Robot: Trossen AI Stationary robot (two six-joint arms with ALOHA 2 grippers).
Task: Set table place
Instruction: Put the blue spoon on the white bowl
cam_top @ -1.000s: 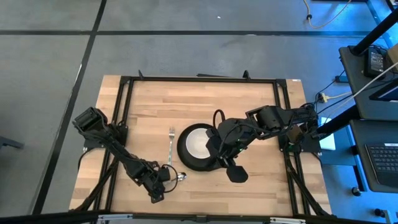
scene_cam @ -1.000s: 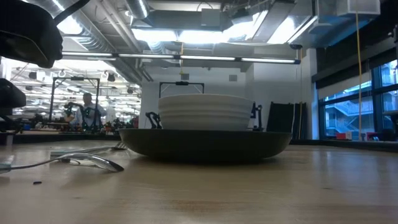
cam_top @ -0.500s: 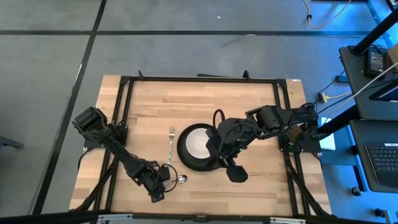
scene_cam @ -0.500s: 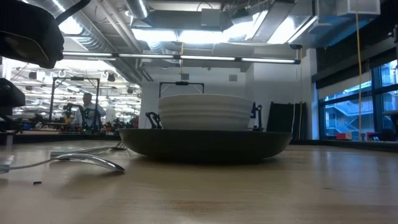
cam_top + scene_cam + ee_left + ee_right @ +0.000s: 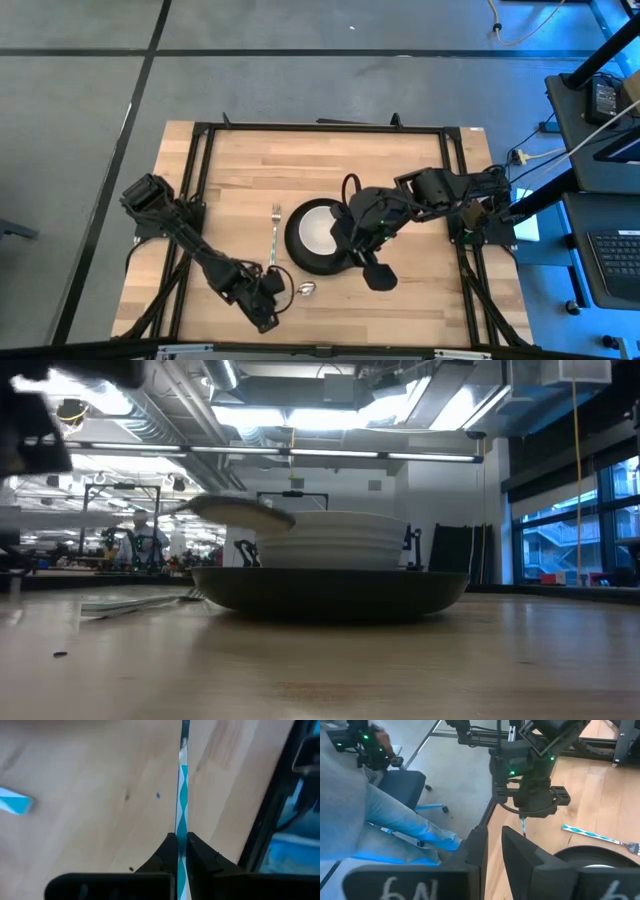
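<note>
From my remote console, this reads as a robotics lab in an open industrial hall: exposed ducts and strip lights overhead, a grey concrete floor around the framed wooden table, a side desk with a keyboard, and a person at distant workbenches.

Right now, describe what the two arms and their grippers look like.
Both arms are black and jointed. The left gripper has two flat, dark, angular fingers that taper to narrow tips. In the right wrist view the left wrist shows small green lights, with a black cable looping under it. The right gripper has broad dark fingers. A black cable arcs over the right arm in the high view.
</note>
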